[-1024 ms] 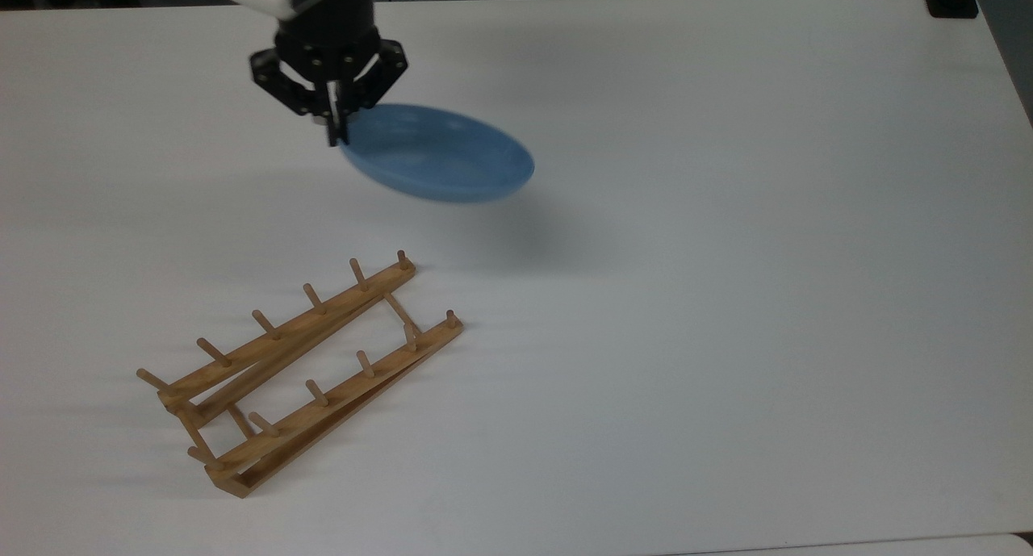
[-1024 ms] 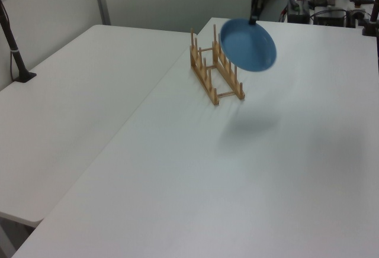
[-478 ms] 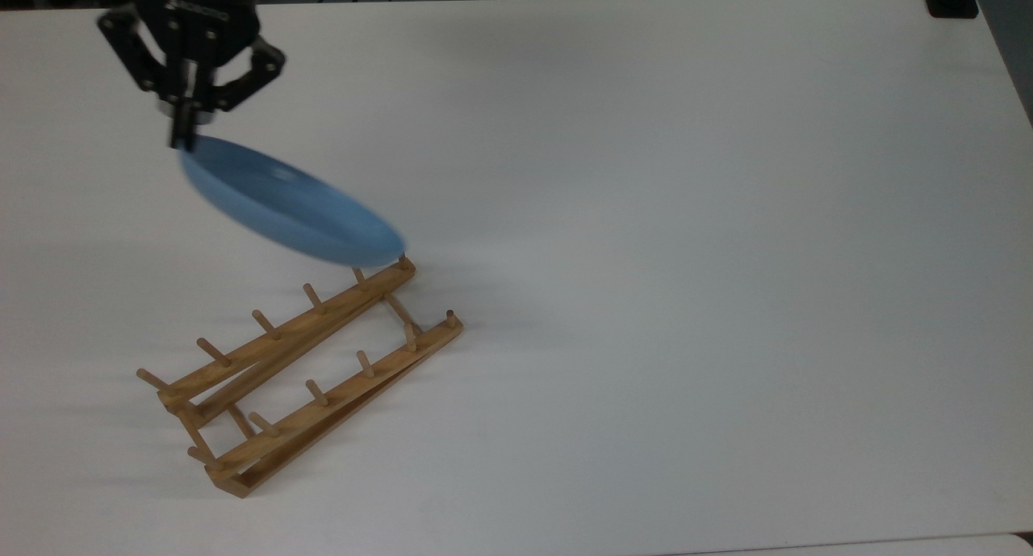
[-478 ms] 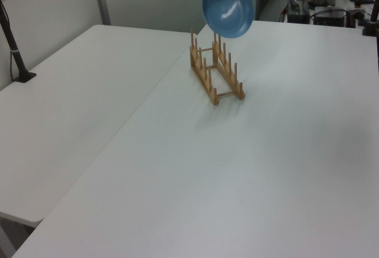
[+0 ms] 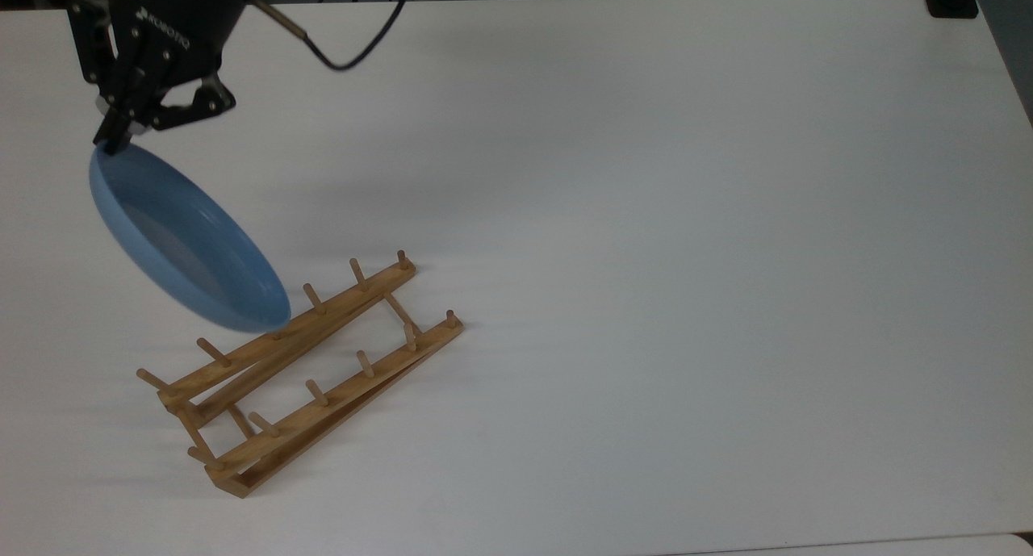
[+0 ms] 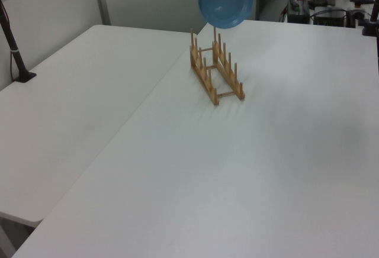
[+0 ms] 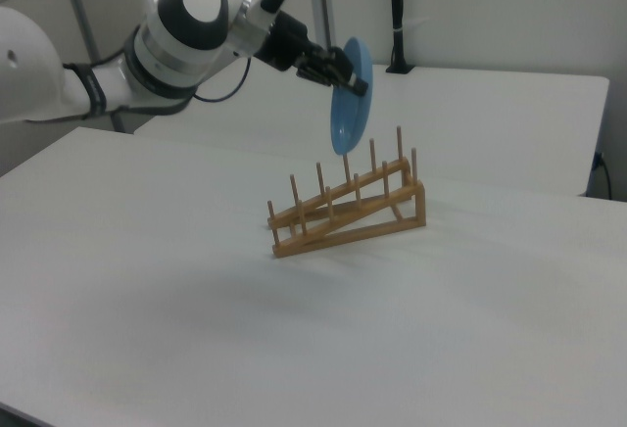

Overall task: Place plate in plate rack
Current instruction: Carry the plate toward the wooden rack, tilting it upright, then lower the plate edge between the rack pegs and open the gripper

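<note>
One round, shallow, glossy light-blue plate (image 5: pixel 187 241) and one light-brown wooden plate rack (image 5: pixel 300 374) of two long parallel rails are present; the rail farther up the top view carries six upright pegs, one partly behind the plate. One black two-finger gripper (image 5: pixel 113 139) on one white arm sits at the upper left of the top view, its fingers pinched on the plate's upper rim. The plate hangs below the gripper, clear of the white table (image 5: pixel 686 257), and extends toward the lower right of the top view, where its lower edge overlaps the farther rail. In the right view the plate (image 7: pixel 349 96) stands nearly on edge in the upper centre, above the pegs of the rack (image 7: pixel 350 210). In the left view the plate (image 6: pixel 225 0) appears at the top centre, directly above the rack (image 6: pixel 215 70).
</note>
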`<action>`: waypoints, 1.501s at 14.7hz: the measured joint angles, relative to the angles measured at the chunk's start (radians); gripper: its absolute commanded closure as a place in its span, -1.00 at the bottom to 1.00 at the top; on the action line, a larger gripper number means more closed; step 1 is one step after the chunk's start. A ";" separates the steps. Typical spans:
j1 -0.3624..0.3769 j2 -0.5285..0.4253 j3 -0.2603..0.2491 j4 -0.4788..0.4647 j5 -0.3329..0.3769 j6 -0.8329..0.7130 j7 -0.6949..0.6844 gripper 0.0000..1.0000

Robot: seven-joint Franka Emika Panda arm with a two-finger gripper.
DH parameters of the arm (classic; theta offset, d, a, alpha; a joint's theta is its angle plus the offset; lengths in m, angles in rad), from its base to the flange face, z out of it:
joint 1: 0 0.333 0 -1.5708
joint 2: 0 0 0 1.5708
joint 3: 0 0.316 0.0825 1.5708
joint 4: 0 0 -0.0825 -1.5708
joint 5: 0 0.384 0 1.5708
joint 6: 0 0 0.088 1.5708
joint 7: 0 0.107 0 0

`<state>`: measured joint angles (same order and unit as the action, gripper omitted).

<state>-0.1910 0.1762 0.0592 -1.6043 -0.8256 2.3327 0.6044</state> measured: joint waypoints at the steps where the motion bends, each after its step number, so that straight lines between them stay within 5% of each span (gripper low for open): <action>1: 0.001 0.015 0.001 -0.002 -0.020 0.003 0.022 1.00; 20: -0.001 0.207 -0.004 0.090 -0.147 0.145 0.072 1.00; 22: -0.001 0.214 -0.004 0.090 -0.159 0.145 0.072 0.87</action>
<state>-0.1917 0.3899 0.0553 -1.5142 -0.9843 2.4778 0.6766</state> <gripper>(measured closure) 0.960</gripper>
